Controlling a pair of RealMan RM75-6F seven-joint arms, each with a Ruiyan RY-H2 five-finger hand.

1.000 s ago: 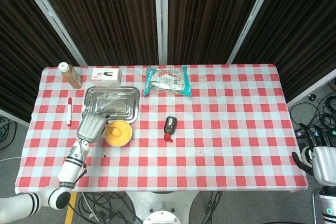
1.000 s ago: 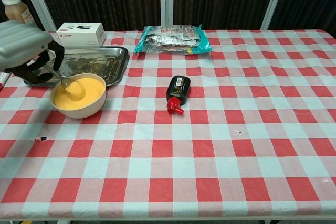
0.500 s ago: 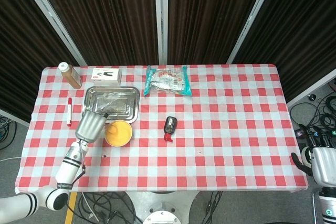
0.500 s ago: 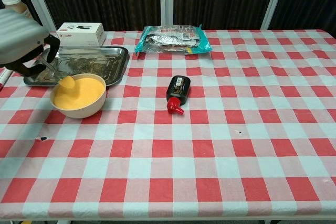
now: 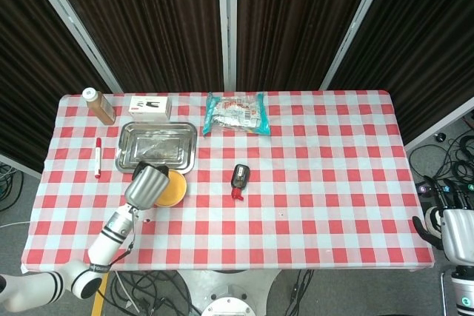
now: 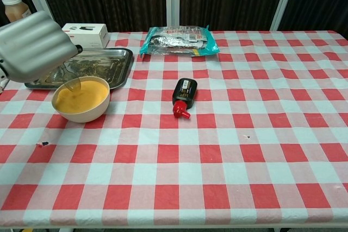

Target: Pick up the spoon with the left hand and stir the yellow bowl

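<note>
The thin metal spoon (image 6: 72,82) dips into the round yellow bowl (image 6: 81,99) of orange liquid, directly under the left robot hand (image 6: 35,45), whose fingers close around its handle. Behind sits a steel tray (image 6: 111,64).

The left hand (image 5: 148,184) hangs above the tabletop left of its middle, silver back facing up, fingers curled under around a thin metal spoon (image 6: 72,81). The right hand (image 5: 453,229) sits beyond the tabletop's right front corner, fingers spread.
</note>
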